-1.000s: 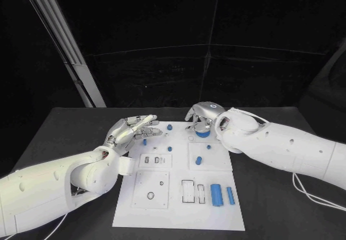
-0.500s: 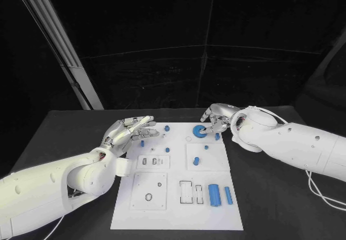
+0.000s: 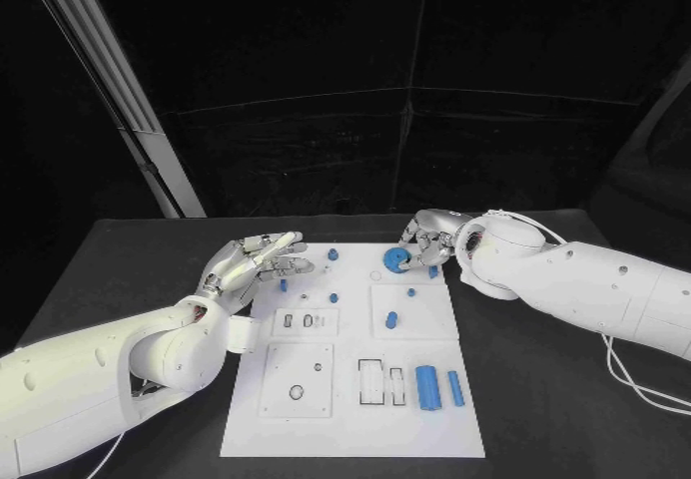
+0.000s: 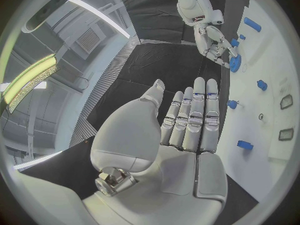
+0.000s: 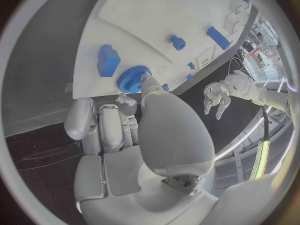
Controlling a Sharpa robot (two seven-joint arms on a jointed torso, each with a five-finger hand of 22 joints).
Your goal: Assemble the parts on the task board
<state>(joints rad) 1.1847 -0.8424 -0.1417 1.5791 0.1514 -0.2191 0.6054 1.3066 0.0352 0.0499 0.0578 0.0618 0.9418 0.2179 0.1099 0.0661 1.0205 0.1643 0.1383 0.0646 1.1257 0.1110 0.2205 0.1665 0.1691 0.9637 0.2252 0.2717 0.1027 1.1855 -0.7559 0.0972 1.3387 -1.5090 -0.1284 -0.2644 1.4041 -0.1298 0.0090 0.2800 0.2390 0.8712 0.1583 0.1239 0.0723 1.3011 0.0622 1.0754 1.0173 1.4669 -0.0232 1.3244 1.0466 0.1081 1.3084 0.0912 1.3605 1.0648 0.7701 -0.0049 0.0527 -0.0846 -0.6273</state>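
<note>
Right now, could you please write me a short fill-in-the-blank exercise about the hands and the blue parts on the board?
1. The right hand touches the blue ____.
2. The left hand holds ____, its fingers straight.
3. The two blue cylinders lie at the task board's end ____ to the robot.

Missing words: gear; nothing; nearest

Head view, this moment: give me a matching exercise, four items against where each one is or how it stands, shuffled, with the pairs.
Items
1. left hand
2. right hand
3. blue gear
4. two blue cylinders

Place or state
A. lying side by side at the board's near right part
B. fingers straight and together, holding nothing, over the board's left edge
C. at the board's far edge, beside the right hand's fingertips
D. fingers curled down at the gear

The task board is white.

Pairs: 1-B, 2-D, 3-C, 4-A
</note>
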